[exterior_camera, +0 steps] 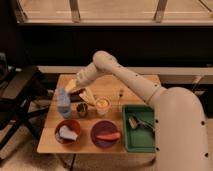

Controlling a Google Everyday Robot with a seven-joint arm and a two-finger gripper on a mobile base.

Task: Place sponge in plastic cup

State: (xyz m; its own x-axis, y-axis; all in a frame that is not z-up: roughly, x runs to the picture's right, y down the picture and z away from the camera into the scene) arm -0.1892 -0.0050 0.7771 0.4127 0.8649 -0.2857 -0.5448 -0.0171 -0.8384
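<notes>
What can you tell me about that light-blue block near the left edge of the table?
That is the sponge, a light-blue rectangular block that looks like soft foam. It is upright at the left of the wooden table, behind the red bowl and left of a small dark cup. The claw is close to its top; whether they touch is unclear.

Light-blue sponge [63, 100] upright at the table's left side, gripper [68, 89] close to its top, contact unclear; the plastic cup can't be made out.
</notes>
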